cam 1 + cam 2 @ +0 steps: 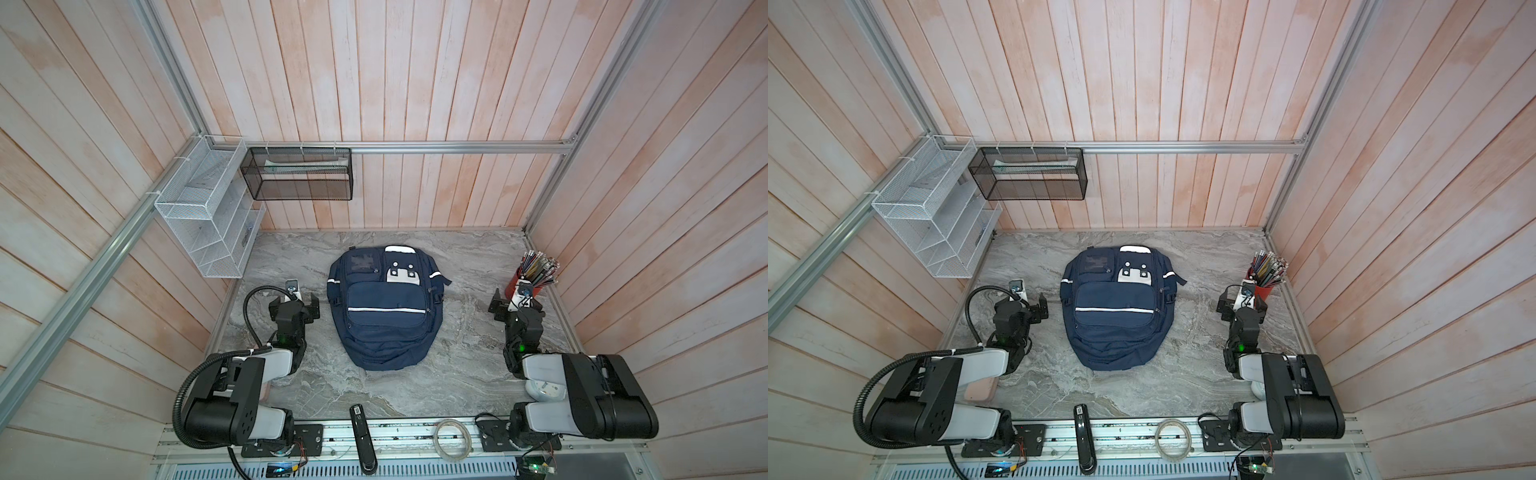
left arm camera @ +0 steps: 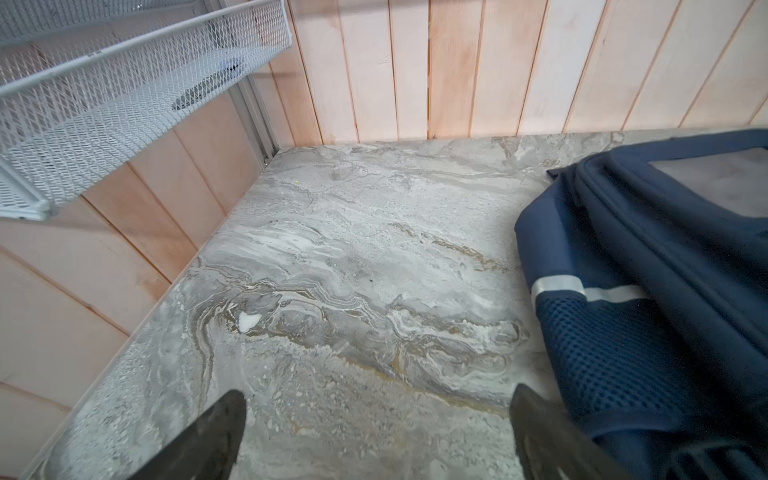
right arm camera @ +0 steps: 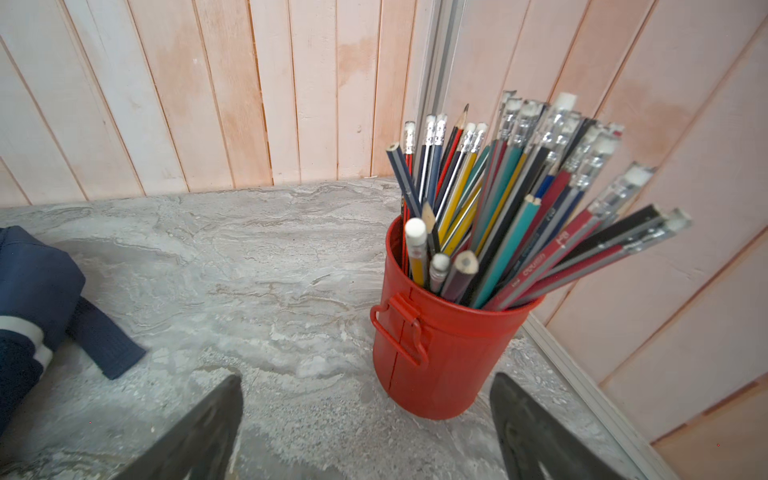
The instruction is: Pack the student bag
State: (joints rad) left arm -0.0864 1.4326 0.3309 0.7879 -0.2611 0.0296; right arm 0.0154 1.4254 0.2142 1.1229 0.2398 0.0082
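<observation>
Navy backpack (image 1: 384,305) flat and zipped at counter (image 1: 465,345) centre, left gripper (image 2: 378,432) and right gripper (image 3: 365,424) both spread and empty, red cup (image 3: 432,353) of pencils (image 3: 519,199) alongside: either awaiting packing or already closed.

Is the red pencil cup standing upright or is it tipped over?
Upright. The red pencil cup stands on its base on the table, with the pencils sticking up out of it.

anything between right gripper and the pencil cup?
Nothing. In the right wrist view only bare marble tabletop separates the open right gripper from the red pencil cup.
</observation>
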